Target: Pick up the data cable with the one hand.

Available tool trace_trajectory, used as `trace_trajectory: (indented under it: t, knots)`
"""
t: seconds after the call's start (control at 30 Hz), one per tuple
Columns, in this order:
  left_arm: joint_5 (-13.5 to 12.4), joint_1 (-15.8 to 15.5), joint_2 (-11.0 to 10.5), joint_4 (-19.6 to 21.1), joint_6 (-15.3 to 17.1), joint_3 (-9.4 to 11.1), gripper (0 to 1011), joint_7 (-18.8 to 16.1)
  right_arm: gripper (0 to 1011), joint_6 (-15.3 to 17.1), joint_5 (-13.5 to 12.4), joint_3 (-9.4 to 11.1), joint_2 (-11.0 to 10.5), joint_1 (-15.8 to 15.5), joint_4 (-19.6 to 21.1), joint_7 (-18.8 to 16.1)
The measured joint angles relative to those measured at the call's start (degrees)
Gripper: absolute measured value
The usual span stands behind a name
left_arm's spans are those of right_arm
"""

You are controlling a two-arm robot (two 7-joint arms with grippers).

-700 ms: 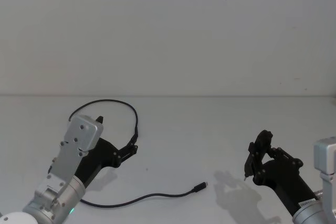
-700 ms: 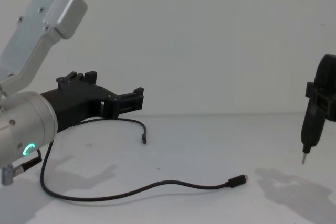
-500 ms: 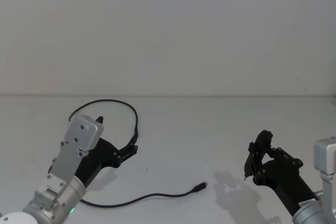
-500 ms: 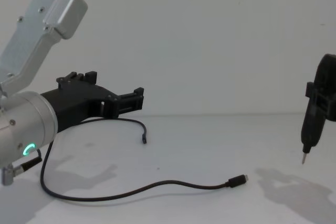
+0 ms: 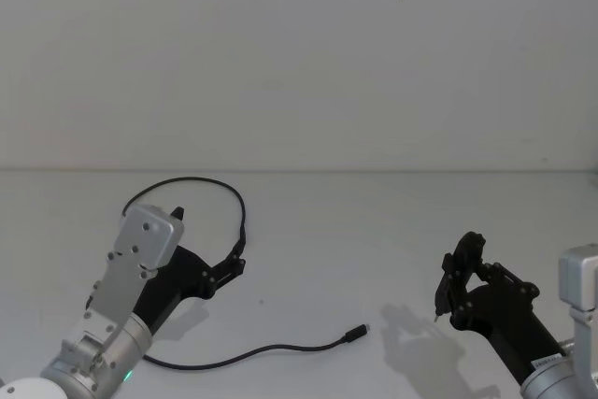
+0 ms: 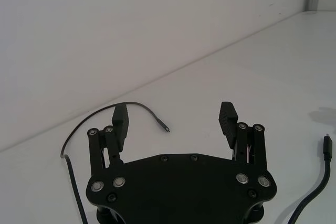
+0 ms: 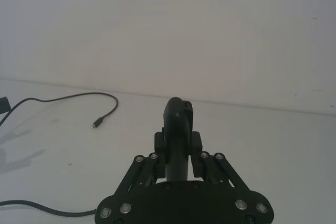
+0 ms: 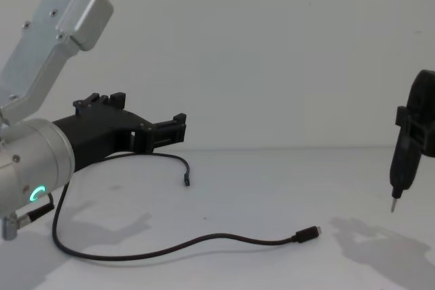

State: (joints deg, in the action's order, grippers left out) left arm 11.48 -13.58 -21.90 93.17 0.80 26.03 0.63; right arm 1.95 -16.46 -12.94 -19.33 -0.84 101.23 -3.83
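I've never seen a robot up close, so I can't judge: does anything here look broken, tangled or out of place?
Nothing stands out. The data cable lies in loose curves on the table, unknotted. The left gripper hovers open above it; the right gripper is closed around a black tool, off to the side.

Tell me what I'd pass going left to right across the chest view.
left gripper, open and above the table → silver-tipped plug of the data cable → right gripper, holding a black tool. The cable's loop and other plug overlap the left gripper, so they are left out.
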Motion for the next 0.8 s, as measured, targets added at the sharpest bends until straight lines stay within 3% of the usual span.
trace_trajectory:
  t: [0.8]
  knots:
    - [0.0,0.0,0.0,0.0,0.0,0.0,1000,0.0,263,0.0,0.0,0.0,0.0,0.0,0.0,0.0]
